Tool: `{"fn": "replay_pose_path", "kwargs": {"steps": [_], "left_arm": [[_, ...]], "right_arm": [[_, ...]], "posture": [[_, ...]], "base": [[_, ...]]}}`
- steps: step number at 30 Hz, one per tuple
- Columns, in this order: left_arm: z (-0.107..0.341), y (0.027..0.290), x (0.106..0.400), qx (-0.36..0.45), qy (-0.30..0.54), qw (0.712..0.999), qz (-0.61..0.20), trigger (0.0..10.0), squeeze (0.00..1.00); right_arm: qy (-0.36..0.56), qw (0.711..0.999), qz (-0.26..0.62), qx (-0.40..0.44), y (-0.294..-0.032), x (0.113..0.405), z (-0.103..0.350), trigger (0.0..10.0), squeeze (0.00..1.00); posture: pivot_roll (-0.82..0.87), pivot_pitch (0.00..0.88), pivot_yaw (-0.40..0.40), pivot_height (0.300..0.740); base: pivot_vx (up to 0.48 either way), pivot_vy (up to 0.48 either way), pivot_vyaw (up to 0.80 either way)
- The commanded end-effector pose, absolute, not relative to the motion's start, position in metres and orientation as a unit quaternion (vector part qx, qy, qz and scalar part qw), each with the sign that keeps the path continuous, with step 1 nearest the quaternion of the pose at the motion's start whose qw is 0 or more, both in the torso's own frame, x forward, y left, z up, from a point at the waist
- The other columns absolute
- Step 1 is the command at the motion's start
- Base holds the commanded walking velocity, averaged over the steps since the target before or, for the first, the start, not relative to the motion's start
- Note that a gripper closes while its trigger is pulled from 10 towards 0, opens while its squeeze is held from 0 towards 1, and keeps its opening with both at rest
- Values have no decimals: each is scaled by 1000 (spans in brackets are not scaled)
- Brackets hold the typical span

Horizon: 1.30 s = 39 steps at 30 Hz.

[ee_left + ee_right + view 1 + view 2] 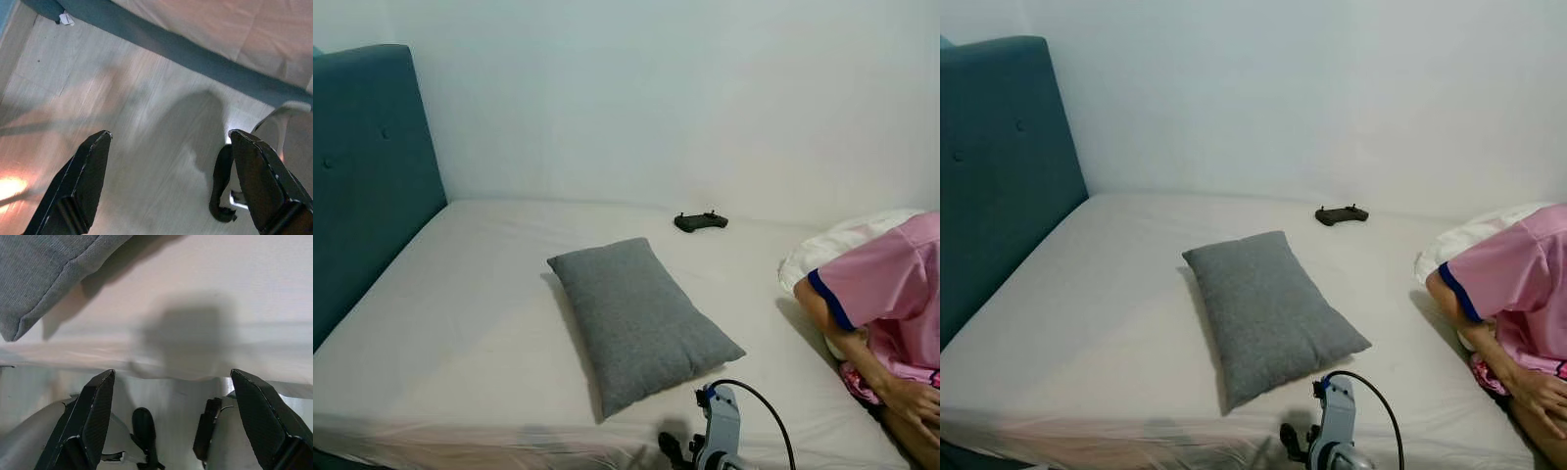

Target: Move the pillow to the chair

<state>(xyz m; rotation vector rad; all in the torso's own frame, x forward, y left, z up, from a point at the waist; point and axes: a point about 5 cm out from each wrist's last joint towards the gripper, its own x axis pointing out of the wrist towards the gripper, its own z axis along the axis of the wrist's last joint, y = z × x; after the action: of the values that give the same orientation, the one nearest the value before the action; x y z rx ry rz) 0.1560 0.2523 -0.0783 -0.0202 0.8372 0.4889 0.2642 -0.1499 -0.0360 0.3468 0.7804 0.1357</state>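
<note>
One pillow [638,320]: grey, lying flat mid-bed [460,323] — soft, light, squashy.
Hold: pinch its near corner.
Right gripper [171,421]: fingers spread, empty, at the bed's edge.
Left gripper [171,188]: spread, over the floor [98,122].

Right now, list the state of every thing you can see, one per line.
grey pillow: lying flat on the bed, not gripped
bed: covered with a pale sheet
black controller: resting on the bed near the wall
left claw: open, over the floor
right claw: open, at the bed's edge
person: sitting on the bed
</note>
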Motion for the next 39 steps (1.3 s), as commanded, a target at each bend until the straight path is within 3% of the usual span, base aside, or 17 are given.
{"fn": "replay_pose_path", "kwargs": {"steps": [1, 4, 12, 22, 29, 39], "left_arm": [[-76, 256, 158, -19, 392, 887, 243, 10000, 0], [-71, 263, 164, -39, 370, 890, 262, 10000, 0], [-72, 267, 158, -37, 375, 887, 266, 10000, 0], [-79, 264, 142, -28, 395, 881, 257, 10000, 0], [-83, 265, 130, -21, 410, 875, 256, 10000, 0], [-86, 268, 118, -14, 417, 872, 256, 10000, 0]], "right_arm": [[368, 909, 64, 184, -151, 267, -34, 10000, 0], [319, 908, 80, 259, -151, 282, -19, 10000, 0], [238, 907, 59, 342, -171, 304, 7, 10000, 0], [172, 898, 107, 390, -170, 323, 32, 10000, 0], [113, 877, 234, 404, -149, 339, 63, 10000, 0], [111, 894, 163, 403, -159, 350, 71, 10000, 0]], "posture": [[71, 59, -95, 606], [75, 49, -96, 591], [71, 69, -81, 561], [88, 89, -73, 531], [110, 105, -71, 506], [137, 150, -53, 487]], "base": [[0, 0, 0], [0, 0, 0], [0, 0, 0], [0, 0, 0], [0, 0, 0], [0, 0, 0]]}}
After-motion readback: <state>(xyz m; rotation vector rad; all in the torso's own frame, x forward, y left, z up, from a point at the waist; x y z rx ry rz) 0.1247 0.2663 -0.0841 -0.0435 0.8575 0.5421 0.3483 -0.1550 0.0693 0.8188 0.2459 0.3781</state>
